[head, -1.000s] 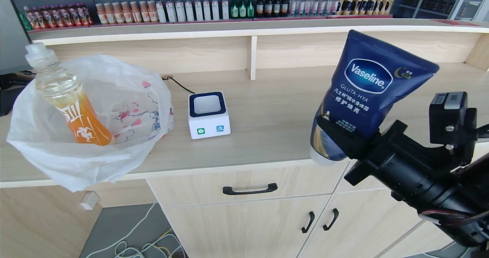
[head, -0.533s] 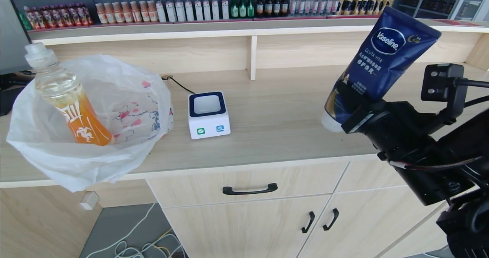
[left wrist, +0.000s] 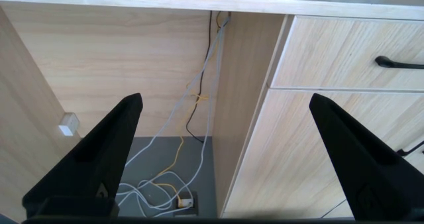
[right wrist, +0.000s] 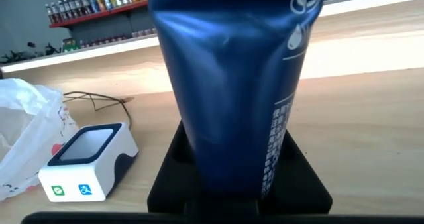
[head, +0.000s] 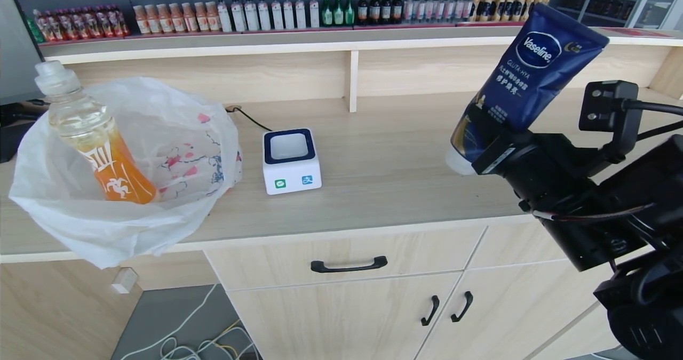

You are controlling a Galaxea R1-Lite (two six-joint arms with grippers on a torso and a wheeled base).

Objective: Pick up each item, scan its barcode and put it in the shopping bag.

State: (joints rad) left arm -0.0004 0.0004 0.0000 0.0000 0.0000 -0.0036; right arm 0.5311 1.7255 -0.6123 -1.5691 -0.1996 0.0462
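While the counter (head: pixel 384 157) is bearing the shopping bag (head: pixel 80 232) just left of the scanner (head: pixel 291 160), an orange drink bottle (head: pixel 106 157) leaning inside it, my right gripper (head: pixel 488 146) is clamping the blue tube (head: pixel 528 66) near its cap end, raised well right of the scanner. My left gripper (left wrist: pixel 225 99) is hanging wide open, empty, lower than the scanner.

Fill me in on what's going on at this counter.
The robot is working a checkout. Its right gripper is shut on a blue tube, held up above the counter to the right of the white scanner, not over it. An orange drink bottle already stands in the shopping bag on the left. The left gripper hangs low before the cabinet, fingers open and empty.
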